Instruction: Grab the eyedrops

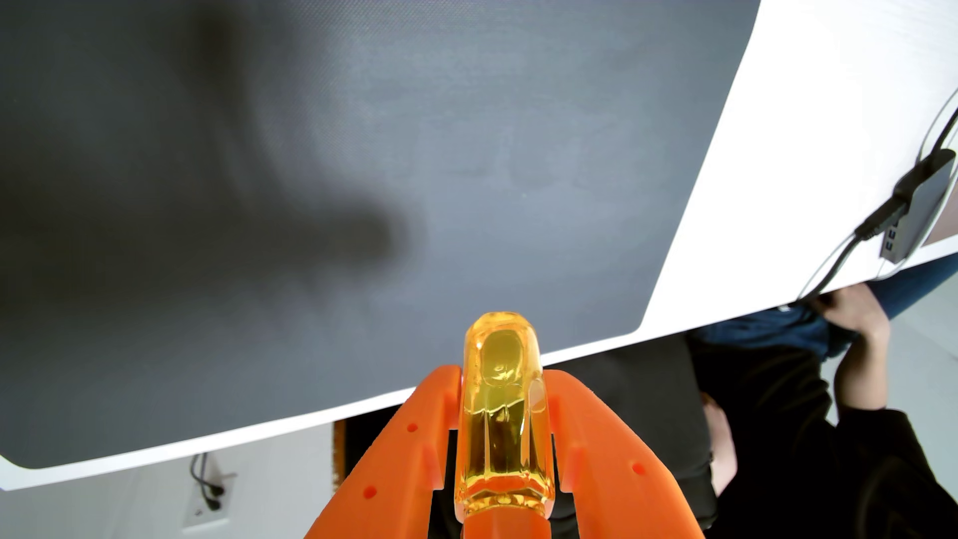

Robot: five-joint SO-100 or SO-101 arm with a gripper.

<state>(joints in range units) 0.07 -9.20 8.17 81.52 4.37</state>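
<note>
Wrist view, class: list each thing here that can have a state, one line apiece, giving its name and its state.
gripper: shut on the eyedrops bottle, an orange finger on each side.
eyedrops bottle: clamped, lifted above the mat, filled with amber liquid.
grey mat: flat on the white table.
USB hub: cables plugged in.

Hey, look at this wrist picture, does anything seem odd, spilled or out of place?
Nothing spilled or damaged. The amber eyedrops bottle sits lengthwise between the orange fingers of the gripper, off the dark mat. One oddity: a person's hand sits just past the table edge, near the grey hub.
</note>
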